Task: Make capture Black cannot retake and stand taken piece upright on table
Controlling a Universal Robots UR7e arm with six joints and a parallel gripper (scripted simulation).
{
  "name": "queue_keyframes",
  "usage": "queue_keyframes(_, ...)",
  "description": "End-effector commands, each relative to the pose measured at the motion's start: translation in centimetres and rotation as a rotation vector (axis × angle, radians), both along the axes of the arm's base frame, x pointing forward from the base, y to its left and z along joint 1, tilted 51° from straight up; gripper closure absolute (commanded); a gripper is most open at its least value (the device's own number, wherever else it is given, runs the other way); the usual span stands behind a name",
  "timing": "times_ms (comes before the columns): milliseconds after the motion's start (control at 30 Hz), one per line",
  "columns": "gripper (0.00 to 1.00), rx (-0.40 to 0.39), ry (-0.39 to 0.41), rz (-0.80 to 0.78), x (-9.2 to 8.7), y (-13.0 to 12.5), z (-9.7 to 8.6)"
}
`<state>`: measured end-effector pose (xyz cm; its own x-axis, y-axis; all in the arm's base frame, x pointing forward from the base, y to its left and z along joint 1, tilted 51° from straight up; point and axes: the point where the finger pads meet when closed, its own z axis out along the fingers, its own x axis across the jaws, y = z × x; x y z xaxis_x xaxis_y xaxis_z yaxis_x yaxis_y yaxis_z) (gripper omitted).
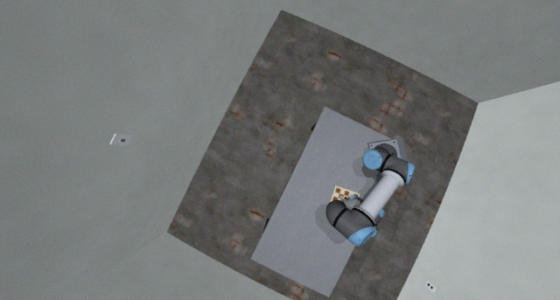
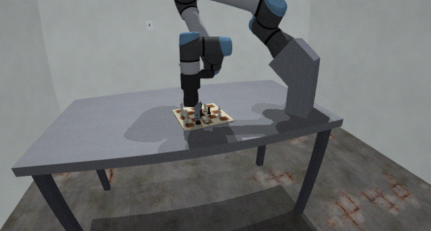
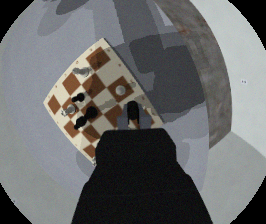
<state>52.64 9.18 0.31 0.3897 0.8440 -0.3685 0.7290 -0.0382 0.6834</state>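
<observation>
— Chess piece [image 2: 198, 116] first: where was it, and what had hold of it?

— A dark piece, standing on the small board [image 2: 225, 119] near the edge facing the exterior camera. The jaws were pinching it from above, closed in on its upper part. I couldn't tell which piece it was, nor read its square; the edge letters were too small.

— How would you expect it to handle?

— Light and rigid, I'd judge, with a narrow smooth body and a wider base. Top-heavy enough to tip if tilted or set down askew.

— And the best place to take hold?

— High on the stem, below the head, with the arm [image 2: 190, 64] straight above it, so it hangs plumb and can be stood on the table [image 2: 101, 130] flat on its base.

— Any neighbours to mind?

— Yes. Pale pieces [image 2: 182, 108] and another dark piece [image 2: 209, 110] stood close by on the board. A straight lift seemed safest, since a sideways drag could knock them.
</observation>
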Motion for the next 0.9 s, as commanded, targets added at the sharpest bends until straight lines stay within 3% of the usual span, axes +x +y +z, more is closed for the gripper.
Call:
queue_keyframes(0, 1.0, 0.0, -0.001, 0.001, 0.01, 0.04, 0.04)
queue_keyframes(867, 1.0, 0.0, -0.001, 0.001, -0.2, 0.24, 0.27)
